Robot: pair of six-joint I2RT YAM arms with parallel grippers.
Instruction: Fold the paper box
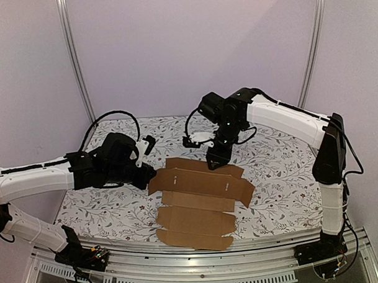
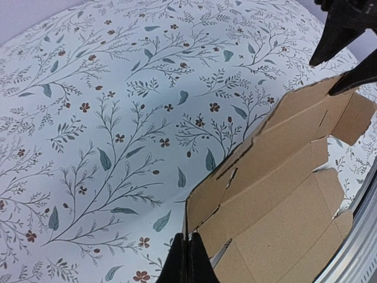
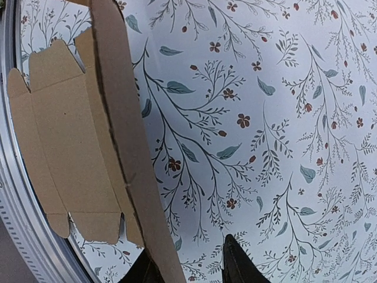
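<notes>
The paper box point(image 1: 200, 200) is a brown die-cut cardboard sheet, lying mostly flat on the floral table near the front edge. My left gripper point(image 1: 151, 177) is at its left end, shut on the raised left flap point(image 2: 203, 203); the fingertips point(image 2: 177, 262) pinch the flap's edge. My right gripper point(image 1: 215, 160) is open over the far long flap point(image 3: 126, 153), which stands tilted up between the fingers, against the left fingertip point(image 3: 144, 272). The right fingertip point(image 3: 238, 262) is clear of the cardboard.
A floral cloth point(image 1: 283, 169) covers the table. A metal rail point(image 1: 199, 259) runs along the near edge, just beyond the sheet's front flaps. White walls with two upright poles point(image 1: 77, 64) close off the back.
</notes>
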